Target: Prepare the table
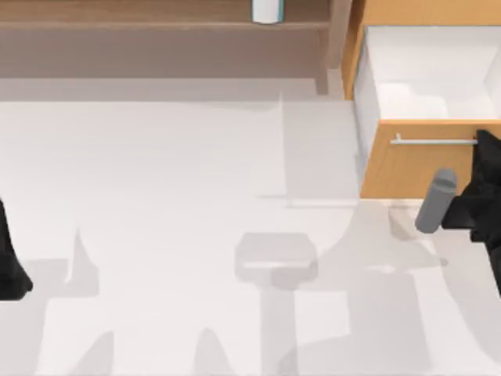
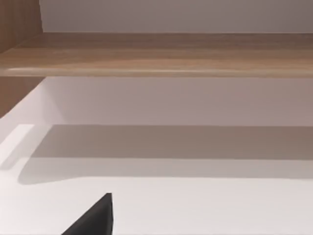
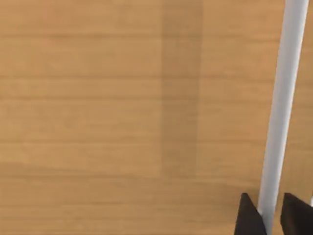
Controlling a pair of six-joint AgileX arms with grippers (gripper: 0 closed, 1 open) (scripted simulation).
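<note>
Gripping the silver bar handle (image 3: 281, 117) between its two closed-in fingers, right gripper (image 3: 266, 215) is working at the orange-wood drawer unit (image 1: 407, 168), whose drawer is standing open over the white table (image 1: 156, 204), probably to reach inside. Left gripper (image 2: 93, 220) is idling at the table's left edge; its fingers I cannot tell.

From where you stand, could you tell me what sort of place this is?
Probably a rendered home or kitchen workspace: a white table, a wooden shelf behind it, and an open drawer whose handle sits between the right end effector fingers.
</note>
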